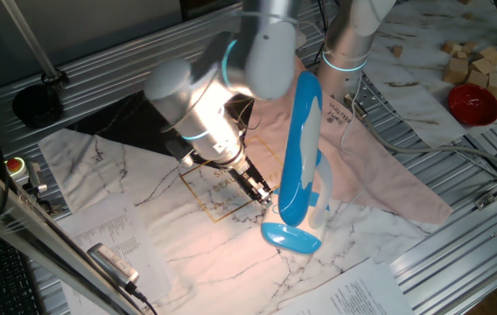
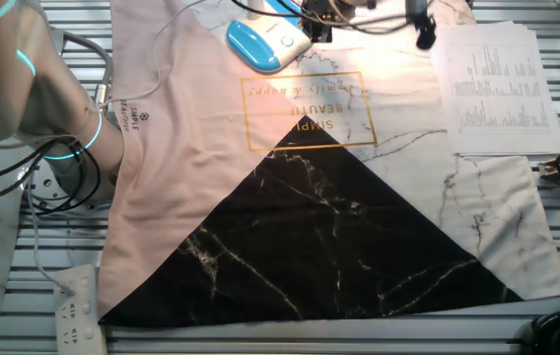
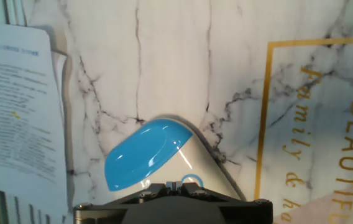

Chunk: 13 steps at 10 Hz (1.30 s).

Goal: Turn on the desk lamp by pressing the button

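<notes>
The desk lamp (image 1: 301,149) stands on the marble-print cloth with its long blue head folded upright against the white neck. Its blue oval base (image 1: 290,236) rests on the cloth and also shows in the other fixed view (image 2: 255,44). In the hand view the base (image 3: 142,152) lies just ahead of my fingers, with a round blue-ringed button (image 3: 192,181) on its white part. My gripper (image 3: 175,185) is shut with the fingertips pressed together, a little above and beside the button. It also shows in one fixed view (image 1: 262,191), at the left of the base. The cloth beside the lamp is brightly lit.
Printed sheets (image 3: 15,106) lie left of the lamp and at the table's corner (image 2: 487,84). A red bowl (image 1: 473,103) and wooden blocks (image 1: 476,61) sit at the far right. A power strip (image 2: 75,306) and cables lie by the arm's base (image 2: 4,89).
</notes>
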### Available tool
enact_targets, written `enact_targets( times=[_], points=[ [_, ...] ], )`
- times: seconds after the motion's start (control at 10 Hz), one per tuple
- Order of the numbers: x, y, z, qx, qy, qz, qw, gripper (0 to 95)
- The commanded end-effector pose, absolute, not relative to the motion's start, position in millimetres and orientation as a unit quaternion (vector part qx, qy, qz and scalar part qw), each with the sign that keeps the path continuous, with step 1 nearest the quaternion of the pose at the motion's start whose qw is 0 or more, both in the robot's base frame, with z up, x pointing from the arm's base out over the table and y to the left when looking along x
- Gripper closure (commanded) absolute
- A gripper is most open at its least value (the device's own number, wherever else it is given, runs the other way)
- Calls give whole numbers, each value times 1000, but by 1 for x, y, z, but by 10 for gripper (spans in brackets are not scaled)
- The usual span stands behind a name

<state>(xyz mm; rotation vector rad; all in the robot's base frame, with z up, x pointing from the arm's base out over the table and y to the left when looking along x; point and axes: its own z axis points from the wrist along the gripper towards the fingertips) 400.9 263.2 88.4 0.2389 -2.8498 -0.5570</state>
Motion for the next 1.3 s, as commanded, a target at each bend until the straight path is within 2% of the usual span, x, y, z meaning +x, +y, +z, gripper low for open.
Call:
enact_targets(
  times=[0.1, 0.7, 1.3],
  points=[
    [404, 262, 88, 86, -969, -212, 94, 950],
    [406, 236, 92, 134, -968, -195, 89, 950],
    [427, 215, 90, 165, -970, -154, 90, 950]
  ],
)
